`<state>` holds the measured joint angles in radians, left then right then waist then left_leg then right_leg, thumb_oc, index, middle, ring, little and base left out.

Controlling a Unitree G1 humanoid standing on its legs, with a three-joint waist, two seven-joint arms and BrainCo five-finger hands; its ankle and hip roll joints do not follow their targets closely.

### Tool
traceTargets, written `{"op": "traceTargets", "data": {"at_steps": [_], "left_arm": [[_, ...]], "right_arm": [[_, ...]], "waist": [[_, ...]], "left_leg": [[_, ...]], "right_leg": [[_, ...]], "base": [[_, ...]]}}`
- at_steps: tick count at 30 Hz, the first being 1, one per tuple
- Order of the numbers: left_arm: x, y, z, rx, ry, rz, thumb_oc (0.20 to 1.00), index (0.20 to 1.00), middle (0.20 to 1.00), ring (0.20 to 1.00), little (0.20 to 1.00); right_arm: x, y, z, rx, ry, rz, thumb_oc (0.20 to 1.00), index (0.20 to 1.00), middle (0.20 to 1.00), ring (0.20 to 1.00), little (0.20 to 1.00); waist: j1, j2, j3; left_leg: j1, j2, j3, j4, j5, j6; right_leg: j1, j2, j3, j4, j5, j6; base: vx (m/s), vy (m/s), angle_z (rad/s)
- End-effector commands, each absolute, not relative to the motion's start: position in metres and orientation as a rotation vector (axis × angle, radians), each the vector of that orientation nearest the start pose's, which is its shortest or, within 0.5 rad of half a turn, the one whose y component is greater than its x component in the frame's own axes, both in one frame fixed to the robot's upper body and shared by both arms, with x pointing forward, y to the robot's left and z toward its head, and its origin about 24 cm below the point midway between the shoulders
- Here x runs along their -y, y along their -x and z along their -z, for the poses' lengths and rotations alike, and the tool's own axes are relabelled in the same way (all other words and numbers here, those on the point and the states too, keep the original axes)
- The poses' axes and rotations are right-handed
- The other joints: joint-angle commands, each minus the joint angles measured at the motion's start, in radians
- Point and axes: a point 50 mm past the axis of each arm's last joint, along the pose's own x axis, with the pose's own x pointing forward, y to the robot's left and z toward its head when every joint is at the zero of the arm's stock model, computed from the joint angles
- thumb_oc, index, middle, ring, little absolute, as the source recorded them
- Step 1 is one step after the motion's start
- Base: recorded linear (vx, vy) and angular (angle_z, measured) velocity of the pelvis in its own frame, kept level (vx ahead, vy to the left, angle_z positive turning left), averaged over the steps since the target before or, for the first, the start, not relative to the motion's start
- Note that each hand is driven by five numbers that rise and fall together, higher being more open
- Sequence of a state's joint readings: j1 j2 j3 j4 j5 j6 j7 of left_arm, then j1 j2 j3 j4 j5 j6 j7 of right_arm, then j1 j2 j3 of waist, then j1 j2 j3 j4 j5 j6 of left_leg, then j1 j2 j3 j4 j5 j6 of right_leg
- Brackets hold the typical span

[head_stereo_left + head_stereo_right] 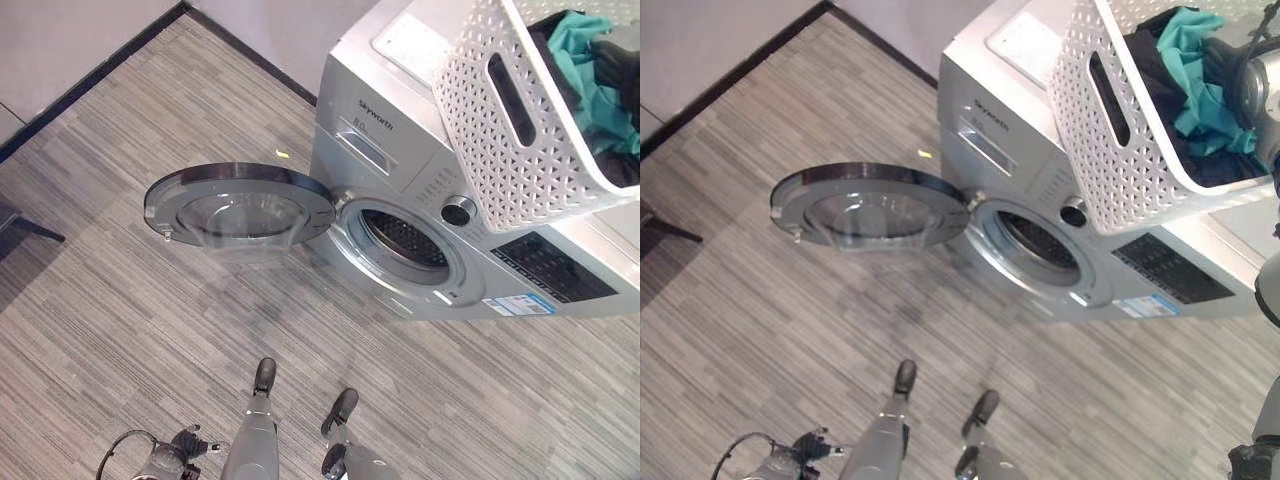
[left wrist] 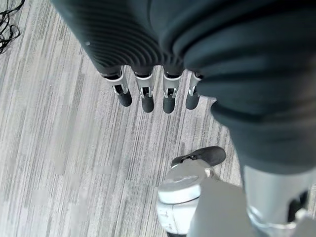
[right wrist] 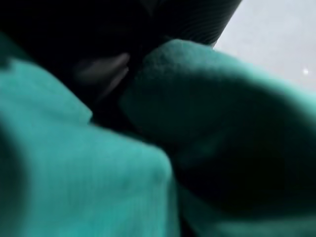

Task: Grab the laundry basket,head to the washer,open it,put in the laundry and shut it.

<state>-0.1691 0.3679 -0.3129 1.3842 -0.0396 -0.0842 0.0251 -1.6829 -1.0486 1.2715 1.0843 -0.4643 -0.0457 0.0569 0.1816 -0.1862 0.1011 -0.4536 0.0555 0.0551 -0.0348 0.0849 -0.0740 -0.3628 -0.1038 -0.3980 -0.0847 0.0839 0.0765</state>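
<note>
One washer (image 1: 420,190): silver front-loader standing on the striped floor (image 1: 120,300). One round door (image 1: 240,205), swung fully open to the washer's left, standing upright. Drum opening (image 1: 405,240) uncovered, dark inside.

One basket (image 1: 520,130): white, perforated, slot handle in its near wall; sits on top of the washer at its right end, above the control panel, tilted, with its near edge overhanging the front.

Laundry (image 1: 1200,95): inside the basket, a heap of teal cloth and dark cloth; separate pieces cannot be counted.

Right robot hand (image 1: 1255,85): reaches into the basket from the right, in among the laundry. Its wrist view has teal folds pressed right up against the camera, with dark cloth between them. Fingers buried in the cloth; whether they grip any of it cannot be told.

Left robot hand (image 2: 148,94): hangs low above the floor, well apart from washer and basket. Fingers straight, side by side, holding nothing.
</note>
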Motion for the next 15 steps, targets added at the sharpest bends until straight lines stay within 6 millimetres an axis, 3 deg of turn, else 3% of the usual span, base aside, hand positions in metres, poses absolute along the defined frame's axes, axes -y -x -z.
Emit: {"op": "traceTargets", "data": {"at_steps": [1, 5, 8, 9, 10, 13, 15], "left_arm": [[-0.286, -0.142, 0.132, -1.109, -0.517, -0.103, 1.0, 1.0, 1.0, 1.0, 1.0], [-0.287, -0.141, 0.132, -1.11, -0.53, -0.109, 1.0, 1.0, 1.0, 1.0, 1.0], [-0.286, -0.138, 0.133, -1.118, -0.537, -0.109, 1.0, 1.0, 1.0, 1.0, 1.0], [-0.285, -0.137, 0.134, -1.122, -0.545, -0.107, 1.0, 1.0, 1.0, 1.0, 1.0], [-0.286, -0.137, 0.134, -1.123, -0.547, -0.108, 1.0, 1.0, 1.0, 1.0, 1.0], [-0.28, -0.131, 0.138, -1.137, -0.546, -0.095, 1.0, 1.0, 1.0, 1.0, 1.0], [-0.28, -0.128, 0.139, -1.145, -0.556, -0.09, 1.0, 1.0, 1.0, 1.0, 1.0]], "right_arm": [[0.318, -0.344, -0.42, 0.11, 1.965, 0.675, 0.2, 0.2, 0.2, 0.2, 0.2], [0.33, -0.333, -0.429, 0.193, 1.781, 0.776, 0.2, 0.2, 0.2, 0.2, 0.2], [0.337, -0.324, -0.436, 0.304, 1.53, 0.853, 0.2, 0.2, 0.2, 0.2, 0.2], [0.342, -0.321, -0.435, 0.352, 1.356, 0.875, 0.2, 0.2, 0.2, 0.2, 0.2], [0.343, -0.322, -0.434, 0.351, 1.354, 0.875, 0.2, 0.2, 0.2, 0.2, 0.2], [0.347, -0.32, -0.433, 0.462, 0.997, 0.882, 0.2, 0.2, 0.2, 0.2, 0.2], [0.349, -0.321, -0.431, 0.473, 0.91, 0.86, 0.2, 0.2, 0.2, 0.2, 0.2]], "waist": [[0.015, -0.024, 0.074], [0.015, -0.012, 0.056], [0.013, -0.001, 0.033], [0.013, 0.007, 0.014], [0.013, 0.005, 0.014], [0.013, 0.022, -0.021], [0.014, 0.026, -0.037]], "left_leg": [[0.041, -0.074, 0.028, -0.052, 0.036, -0.012], [0.061, -0.076, 0.028, -0.052, 0.032, -0.009], [0.092, -0.075, 0.032, -0.052, 0.024, -0.007], [0.118, -0.075, 0.031, -0.052, 0.019, -0.007], [0.119, -0.076, 0.031, -0.052, 0.018, -0.007], [0.172, -0.072, 0.037, -0.052, 0.014, -0.009], [0.193, -0.07, 0.039, -0.052, 0.015, -0.01]], "right_leg": [[0.103, -0.039, 0.072, -0.003, 0.089, 0.101], [0.119, -0.041, 0.072, -0.003, 0.085, 0.098], [0.146, -0.044, 0.069, -0.003, 0.079, 0.096], [0.171, -0.045, 0.067, -0.003, 0.072, 0.094], [0.173, -0.045, 0.066, -0.003, 0.072, 0.094], [0.217, -0.047, 0.06, -0.003, 0.064, 0.092], [0.236, -0.047, 0.056, -0.003, 0.058, 0.091]], "base": [[0.0, -0.001, -0.04], [0.0, 0.0, 0.0], [0.05, 0.004, 0.0], [0.06, 0.006, 0.0], [0.07, 0.011, 0.01], [0.03, 0.006, 0.02], [0.0, 0.0, 0.0]]}}
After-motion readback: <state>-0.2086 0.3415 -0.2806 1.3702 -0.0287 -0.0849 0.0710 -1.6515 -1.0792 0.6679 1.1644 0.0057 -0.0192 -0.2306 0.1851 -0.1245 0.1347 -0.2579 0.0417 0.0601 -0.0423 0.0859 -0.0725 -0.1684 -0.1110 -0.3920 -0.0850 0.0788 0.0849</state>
